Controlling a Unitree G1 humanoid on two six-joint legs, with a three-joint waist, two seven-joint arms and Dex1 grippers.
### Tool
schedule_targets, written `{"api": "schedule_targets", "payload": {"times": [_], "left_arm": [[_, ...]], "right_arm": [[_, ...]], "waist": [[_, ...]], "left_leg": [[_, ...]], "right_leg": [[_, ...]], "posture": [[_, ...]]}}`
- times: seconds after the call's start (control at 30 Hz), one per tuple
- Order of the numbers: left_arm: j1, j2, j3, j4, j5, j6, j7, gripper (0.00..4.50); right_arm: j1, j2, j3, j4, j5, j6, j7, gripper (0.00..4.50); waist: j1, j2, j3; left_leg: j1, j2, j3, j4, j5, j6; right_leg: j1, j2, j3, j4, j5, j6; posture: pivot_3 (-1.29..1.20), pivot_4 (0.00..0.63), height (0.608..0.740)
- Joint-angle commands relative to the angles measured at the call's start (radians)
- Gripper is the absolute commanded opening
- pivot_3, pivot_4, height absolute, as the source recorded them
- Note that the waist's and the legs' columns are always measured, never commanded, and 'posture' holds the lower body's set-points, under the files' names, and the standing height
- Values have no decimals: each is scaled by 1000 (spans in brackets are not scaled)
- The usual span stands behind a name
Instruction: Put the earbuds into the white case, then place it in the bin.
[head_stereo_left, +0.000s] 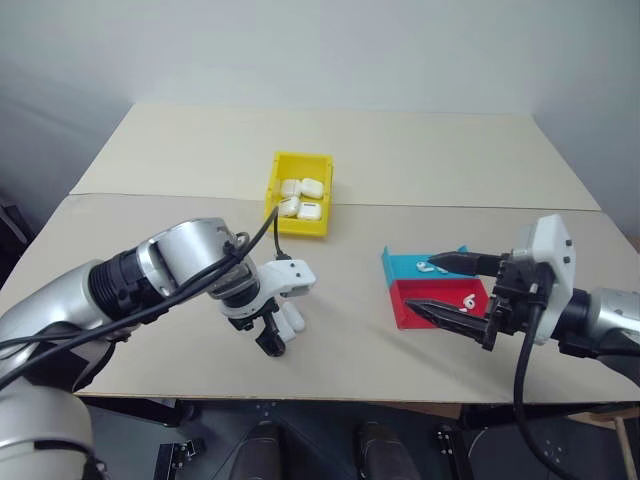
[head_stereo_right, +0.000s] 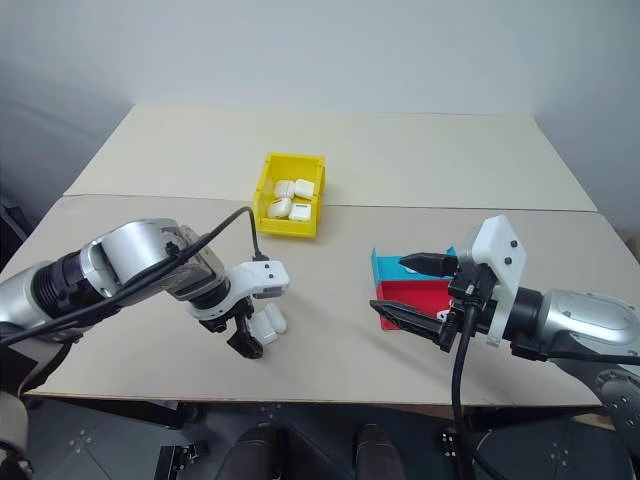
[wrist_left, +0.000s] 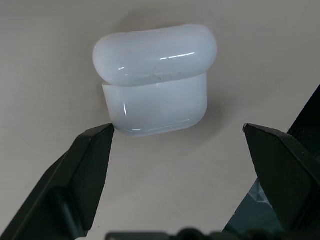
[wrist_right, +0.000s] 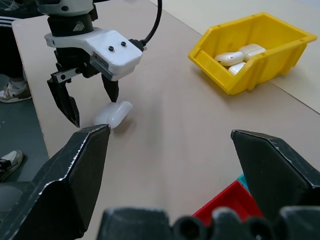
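Partly hidden white case (wrist_left: 155, 80) under spread left tool (head_stereo_left: 272, 335), right tool (head_stereo_left: 440, 290) spread

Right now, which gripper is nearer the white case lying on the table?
Left. The left gripper hangs open right over the white case; the right gripper is open far off, above the tray.

The beige counter (head_stereo_left: 420, 160) carries the yellow bin (head_stereo_left: 300, 195) near its middle seam, a teal-and-red tray (head_stereo_left: 440, 290) to the right, and the white case (head_stereo_right: 270, 322) lying open at front left.
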Motion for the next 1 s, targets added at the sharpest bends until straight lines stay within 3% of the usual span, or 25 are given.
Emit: {"api": "schedule_targets", "payload": {"times": [0.03, 0.23, 1.0], "left_arm": [[4, -9, 40, 0, -34, 2, 57, 4488], [3, -19, 44, -2, -49, 2, 143, 4488], [-10, -56, 40, 34, -144, 2, 234, 4488]], "right_arm": [[0, -2, -38, -29, 24, -9, -3, 4500], [5, -2, -42, -33, 29, -9, -7, 4500], [10, 0, -42, -34, 24, -14, -9, 4500]], "waist": [[0, 0, 0], [0, 0, 0], [0, 0, 0]], "left_leg": [[0, 0, 0, 0, 0, 0], [0, 0, 0, 0, 0, 0], [0, 0, 0, 0, 0, 0]], "right_leg": [[0, 0, 0, 0, 0, 0], [0, 0, 0, 0, 0, 0], [0, 0, 0, 0, 0, 0]], "posture": [[0, 150, 740], [0, 150, 740], [0, 150, 740]]}}
